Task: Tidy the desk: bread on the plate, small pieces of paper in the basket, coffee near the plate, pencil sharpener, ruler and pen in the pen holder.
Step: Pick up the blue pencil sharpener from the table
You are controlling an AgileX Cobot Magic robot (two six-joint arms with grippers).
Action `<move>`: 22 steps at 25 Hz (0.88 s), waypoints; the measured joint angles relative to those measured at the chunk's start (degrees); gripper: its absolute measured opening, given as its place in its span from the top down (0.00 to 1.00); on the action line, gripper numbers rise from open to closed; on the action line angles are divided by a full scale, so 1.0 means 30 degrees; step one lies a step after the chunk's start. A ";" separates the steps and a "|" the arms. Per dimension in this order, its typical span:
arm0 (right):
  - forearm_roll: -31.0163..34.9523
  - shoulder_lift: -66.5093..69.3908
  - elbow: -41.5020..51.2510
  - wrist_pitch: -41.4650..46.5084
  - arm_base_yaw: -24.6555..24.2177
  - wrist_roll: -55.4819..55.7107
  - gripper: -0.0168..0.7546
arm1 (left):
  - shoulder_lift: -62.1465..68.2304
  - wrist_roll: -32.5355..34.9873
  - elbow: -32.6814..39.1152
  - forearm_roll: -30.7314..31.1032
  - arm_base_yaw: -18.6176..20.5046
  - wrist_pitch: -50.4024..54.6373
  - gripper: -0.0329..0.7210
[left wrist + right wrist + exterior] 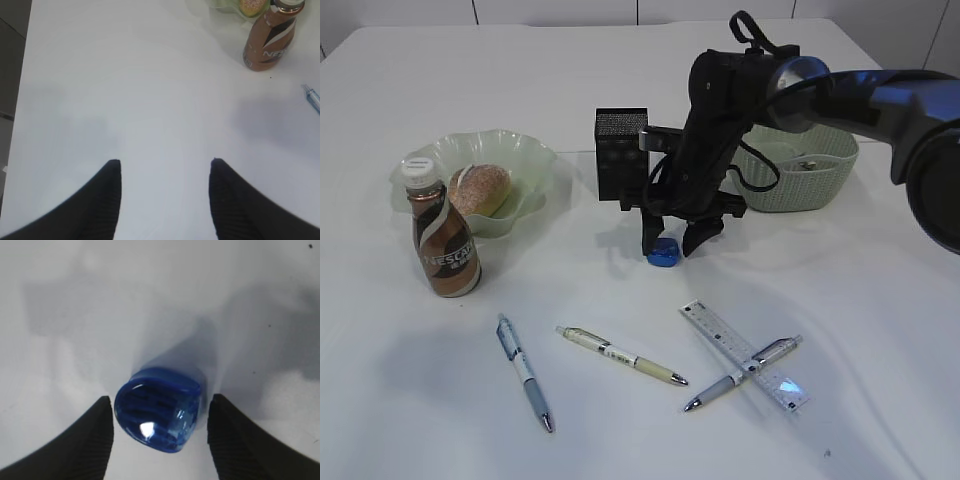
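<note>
Three pens (pixel 525 372) and a ruler (pixel 744 355) lie nearest. Only the left wrist view shows the left gripper (pixel 165 167), spread over bare table. The right gripper (pixel 160 405), jaws apart, straddles the sharpener (pixel 158 409), gaps visible close up.

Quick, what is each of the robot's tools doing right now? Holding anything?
Left tool: open, empty, above bare table.
Right tool: open, its fingers either side of the blue pencil sharpener, not gripping it yet.
</note>
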 joint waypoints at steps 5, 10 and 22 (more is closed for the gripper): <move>-0.0042 0.0032 0.0000 -0.0108 0.0000 0.0043 0.37 | 0.0000 0.0000 0.0000 0.0000 0.0000 0.0000 0.43; -0.0078 0.0032 0.0000 -0.0149 0.0000 0.0043 0.37 | 0.0000 0.0000 0.0000 0.0000 0.0000 0.0000 0.43; -0.0078 0.0032 0.0000 -0.0281 0.0000 0.0078 0.37 | 0.0000 0.0000 0.0000 0.0000 0.0000 0.0000 0.43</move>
